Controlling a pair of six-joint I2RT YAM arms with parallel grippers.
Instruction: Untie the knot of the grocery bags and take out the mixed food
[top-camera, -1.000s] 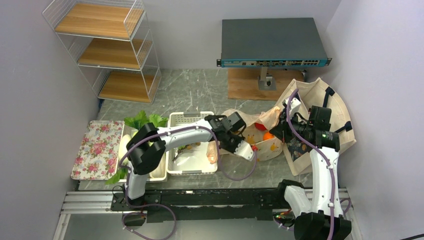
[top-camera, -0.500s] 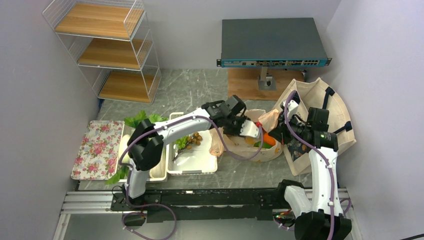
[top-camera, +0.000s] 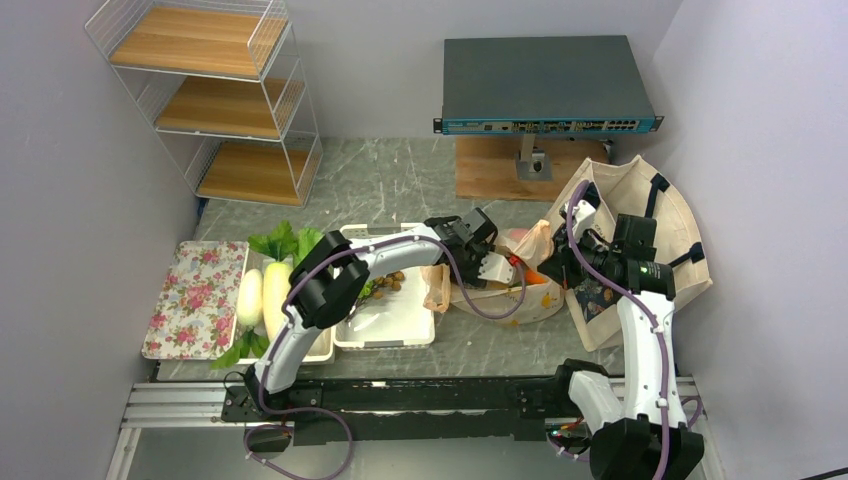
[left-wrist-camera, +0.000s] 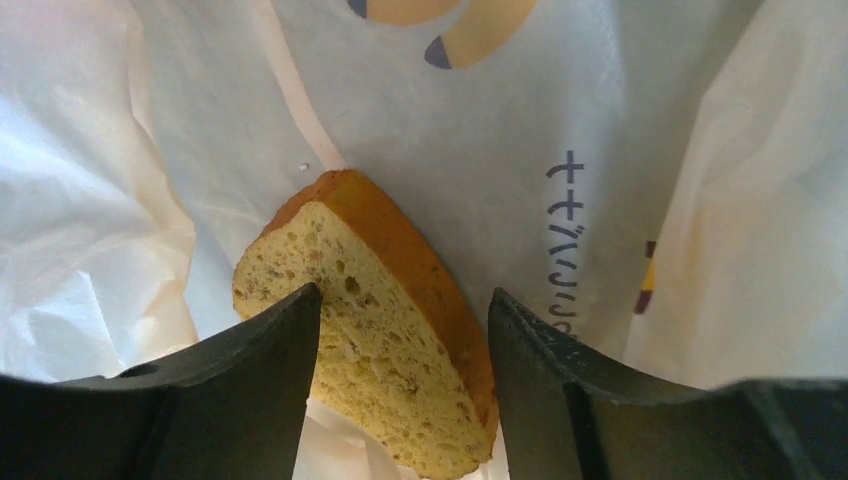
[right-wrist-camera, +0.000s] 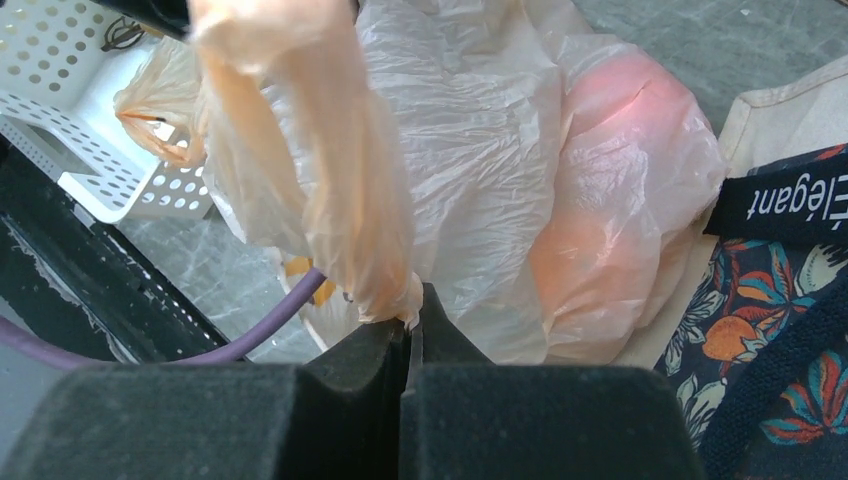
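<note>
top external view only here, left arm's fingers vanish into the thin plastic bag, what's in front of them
observer: The left wrist view shows a wedge-shaped slice of brown-crusted bread lying on the bag's white printed plastic, between the left fingers.
operator: are they closed on it
observer: No, the left fingers stand apart, one on each side of the slice. Whether they touch it cannot be judged.
operator: and the right fingers, i just see black
observer: The right wrist view shows the right fingers shut flat on the twisted peach plastic top of the bag.
</note>
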